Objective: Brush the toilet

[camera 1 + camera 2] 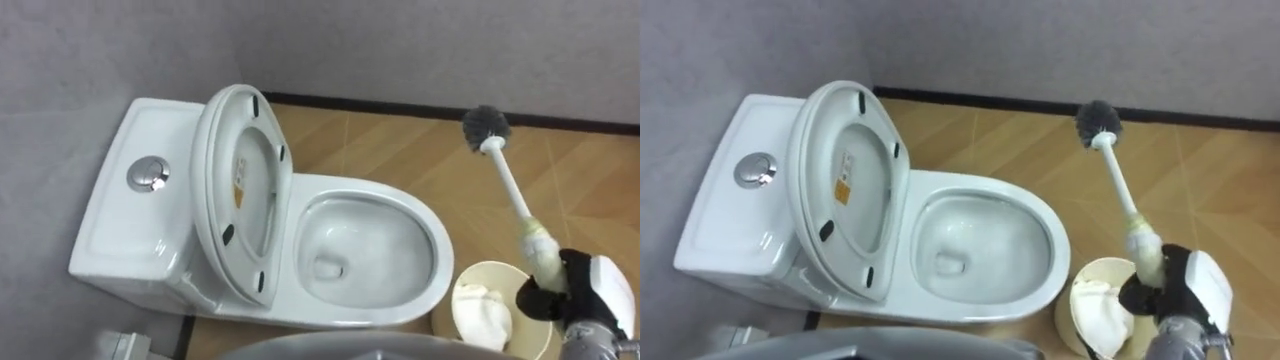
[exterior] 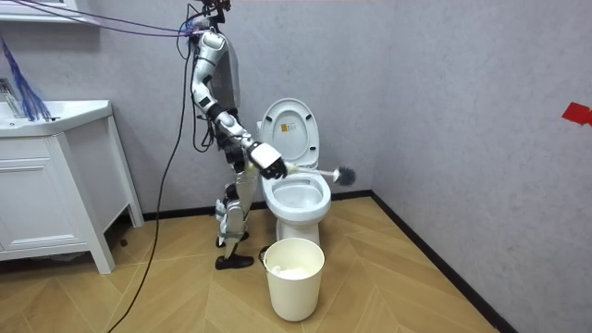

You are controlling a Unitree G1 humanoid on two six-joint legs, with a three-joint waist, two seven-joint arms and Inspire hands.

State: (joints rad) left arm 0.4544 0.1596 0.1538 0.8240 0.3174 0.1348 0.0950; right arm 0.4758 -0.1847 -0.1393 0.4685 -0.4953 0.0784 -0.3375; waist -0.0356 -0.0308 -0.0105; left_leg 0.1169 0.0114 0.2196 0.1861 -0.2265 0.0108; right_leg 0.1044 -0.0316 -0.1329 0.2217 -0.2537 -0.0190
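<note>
**Toilet brush** (image 1: 510,187), held at its grip end in your right hand (image 1: 588,292), the fingers curled round the handle. The shaft slants up and away from the hand. The bristle head (image 1: 486,124) hangs in the air over the wooden floor (image 1: 390,140), to the right of the toilet bowl (image 1: 372,187) and clear of it. The bowl is open, with the seat and lid (image 1: 238,180) raised against the tank (image 1: 125,225). Your hand sits above a cream bin (image 1: 462,285) that stands just beside the bowl's front end. In the room view you stand at the toilet's side with the arm reached out across it.

Step in hand, as judged: bringing the head to the bowl, with the brushing itself not yet begun. To do it well, swing the head left until it is over the opening. Then tip the shaft down so the bristles meet the inner wall below the rim. Keep the grip firm so the handle cannot twist, sweep round the bowl, and keep the shaft off the raised seat and the bin's edge.
</note>
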